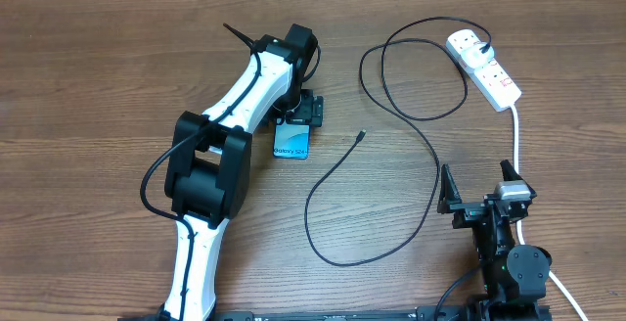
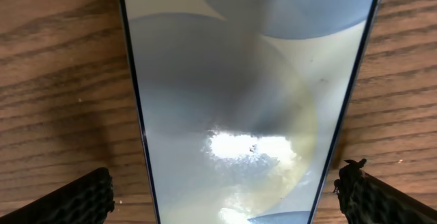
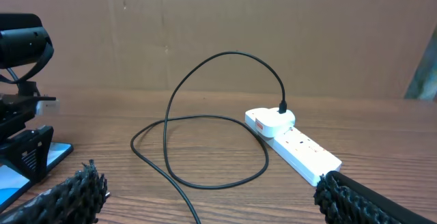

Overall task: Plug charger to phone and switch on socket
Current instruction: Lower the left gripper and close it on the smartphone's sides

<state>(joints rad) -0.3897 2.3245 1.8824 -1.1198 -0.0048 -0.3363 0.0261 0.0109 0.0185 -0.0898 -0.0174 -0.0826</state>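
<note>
Half phone point(image 1: 290, 145) hidden under left pincer point(image 1: 305, 114) — jaws spread wide.

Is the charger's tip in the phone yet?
Out. The charger tip lies on the table, apart from the phone.

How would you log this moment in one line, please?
left gripper open over phone | right gripper open | charger tip loose on table | charger head in socket
</note>
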